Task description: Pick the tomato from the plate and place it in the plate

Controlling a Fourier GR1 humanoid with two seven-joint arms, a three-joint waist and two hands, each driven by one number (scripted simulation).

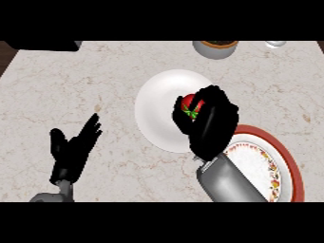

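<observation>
A red tomato (192,104) with a green stem shows between the thumb and fingers of my right hand (212,123), which curls round it. The hand and tomato are over the right part of a plain white plate (158,104) in the middle of the counter. Whether the tomato is lifted or still touching the plate I cannot tell. A second plate (285,161), white with a red rim and a flowered band, lies at the lower right, partly hidden by my right forearm. My left hand (71,149) rests open at the lower left, fingers up.
A bowl (216,47) with a dark inside stands at the counter's far edge, with a small pale object (276,44) to its right. A black object (43,45) sits at the far left corner. Dark wood borders the marble counter (73,90) on both sides.
</observation>
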